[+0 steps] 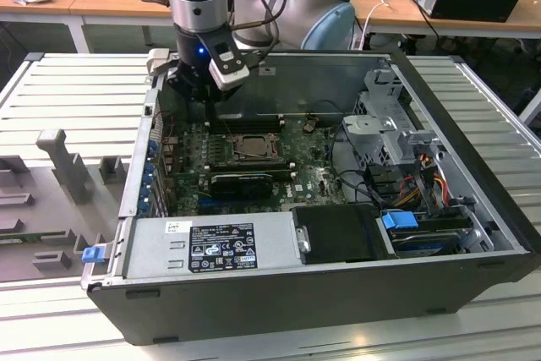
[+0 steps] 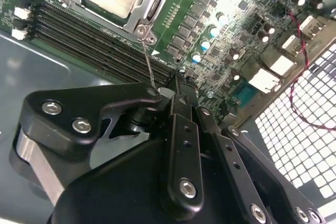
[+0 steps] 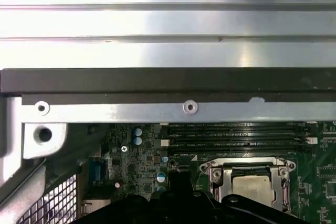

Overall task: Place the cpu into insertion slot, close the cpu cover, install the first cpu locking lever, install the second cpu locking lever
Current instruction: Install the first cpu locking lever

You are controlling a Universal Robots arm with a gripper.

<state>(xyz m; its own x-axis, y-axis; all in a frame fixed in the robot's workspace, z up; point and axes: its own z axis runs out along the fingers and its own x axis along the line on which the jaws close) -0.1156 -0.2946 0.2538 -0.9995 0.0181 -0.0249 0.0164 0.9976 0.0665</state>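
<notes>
At the exterior view's left a grey moulded tray point(image 1: 51, 209) lies on the slatted table point(image 1: 84, 82), well apart from the work. Right of it the computer case point(image 1: 279, 293) lies on its side, so its motherboard point(image 1: 317, 177) faces up where the arm can reach it. The gripper point(image 1: 211, 116) reaches down in the case's upper left, at the memory slots point(image 1: 245, 122). In the second wrist view its fingers look drawn together on the free end of the thin wire locking lever point(image 2: 148, 61), probably for best leverage. Just right and nearer, the cpu point(image 1: 251, 148) sits in the insertion slot point(image 1: 221, 150). The cpu cover point(image 2: 151, 4) lies flat on the chip's rim, pinning it. A drive cage point(image 1: 389, 124) stands at the right.
</notes>
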